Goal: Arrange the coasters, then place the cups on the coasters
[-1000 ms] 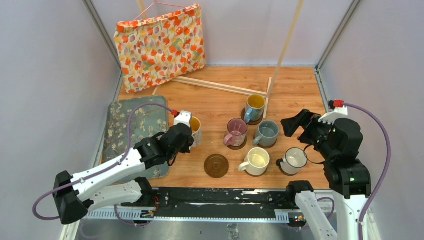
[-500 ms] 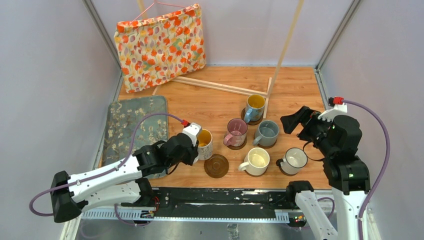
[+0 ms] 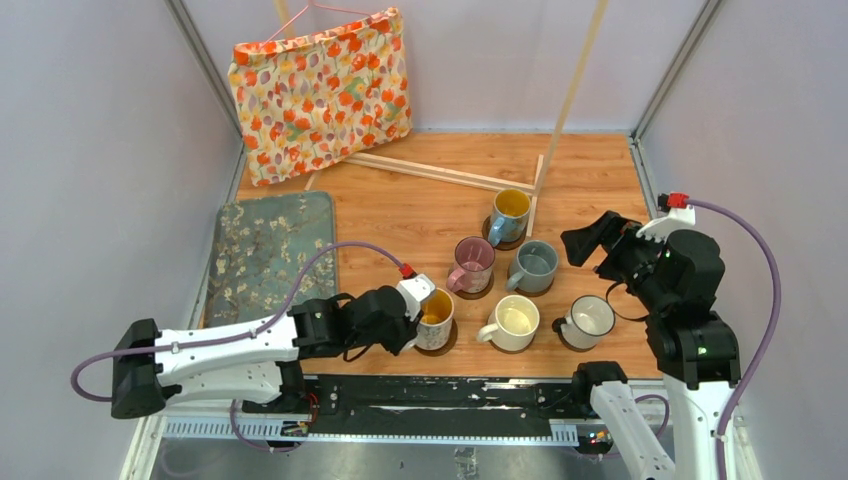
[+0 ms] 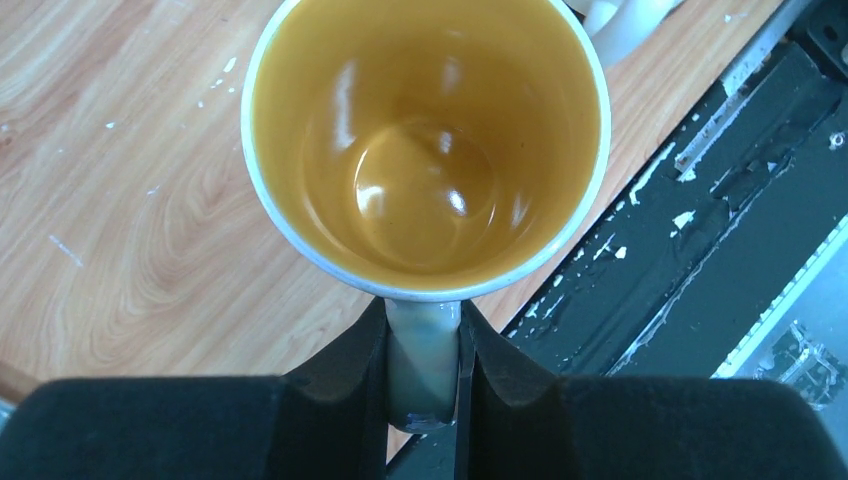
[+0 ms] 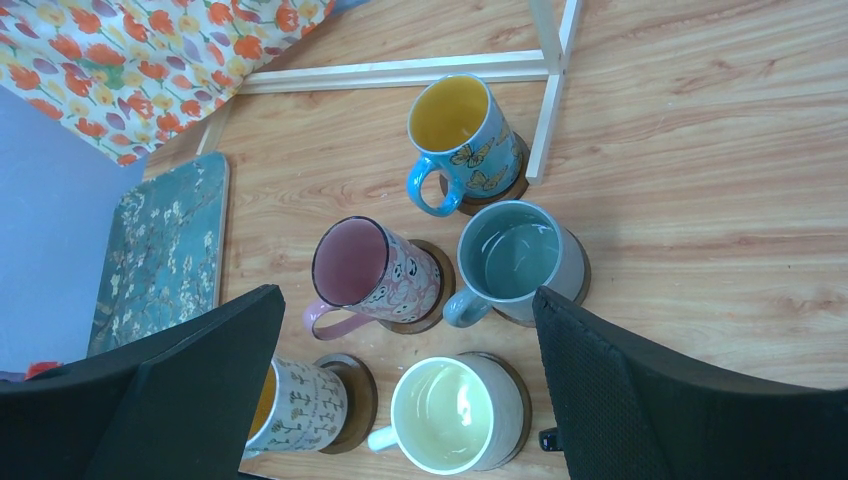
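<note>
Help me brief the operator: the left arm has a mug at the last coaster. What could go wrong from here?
1. The left gripper clamps the orange-lined mug by its handle; releasing or backing away carelessly might drag or tip it.
2. In the right wrist view the coaster shows mostly on one side of that mug, so it may end up off-centre.
3. The cream mug has its handle pointing at it from close by and could get bumped.
</note>
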Robot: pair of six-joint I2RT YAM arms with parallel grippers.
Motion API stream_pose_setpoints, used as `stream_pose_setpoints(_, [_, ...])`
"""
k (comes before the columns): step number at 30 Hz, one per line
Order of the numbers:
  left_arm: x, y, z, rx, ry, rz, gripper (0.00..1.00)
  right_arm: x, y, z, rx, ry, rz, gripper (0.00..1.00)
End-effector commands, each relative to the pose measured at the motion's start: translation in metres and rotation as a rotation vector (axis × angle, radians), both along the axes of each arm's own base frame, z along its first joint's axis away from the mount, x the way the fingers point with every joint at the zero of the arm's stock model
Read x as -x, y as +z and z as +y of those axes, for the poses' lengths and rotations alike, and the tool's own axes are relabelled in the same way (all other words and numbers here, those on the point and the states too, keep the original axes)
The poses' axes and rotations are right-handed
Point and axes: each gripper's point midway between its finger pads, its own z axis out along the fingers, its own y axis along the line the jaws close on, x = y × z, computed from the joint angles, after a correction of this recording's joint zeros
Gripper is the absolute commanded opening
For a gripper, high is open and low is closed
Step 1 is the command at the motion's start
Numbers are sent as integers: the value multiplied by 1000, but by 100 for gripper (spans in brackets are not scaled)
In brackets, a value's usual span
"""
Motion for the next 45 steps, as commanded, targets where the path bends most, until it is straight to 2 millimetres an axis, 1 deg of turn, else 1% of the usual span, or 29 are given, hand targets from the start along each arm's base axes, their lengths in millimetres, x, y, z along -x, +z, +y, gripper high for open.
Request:
stream_pose_setpoints(1, [-3,32,-34,132,-48,-73,0,3,0,5,-11,21,-12,100])
stream_pose_setpoints(6, [-2,27,-41,126,-51,-76,0,5,2,5,-9,23,-15,100])
stream_pose_setpoints(12, [-4,20,-41,116,-29,-89,0,5,2,5,-7,25,-15,100])
stream_pose_setpoints(17, [-9,15,-37,113,-1,-108,0,4,1,5,-7,25,-9,100])
stream_pose_setpoints(21, [-7,8,-36,96,-12,-96,0,3,0,4,-5,23,-6,100])
stream_pose_setpoints(25, [-7,4,-31,82,-7,-99,0,3,-2,5,-8,22,-3,100])
stream_pose_setpoints(32, [-4,-2,-26,60,-14,-90,0,3,-4,4,-8,21,3,100])
stream_pose_setpoints(40, [-4,-1,-20,58,1,-86,0,3,-5,5,-12,22,4,100])
stream_pose_setpoints(45, [-2,-5,-18,49,-1,-76,0,3,-6,6,-13,26,7,100])
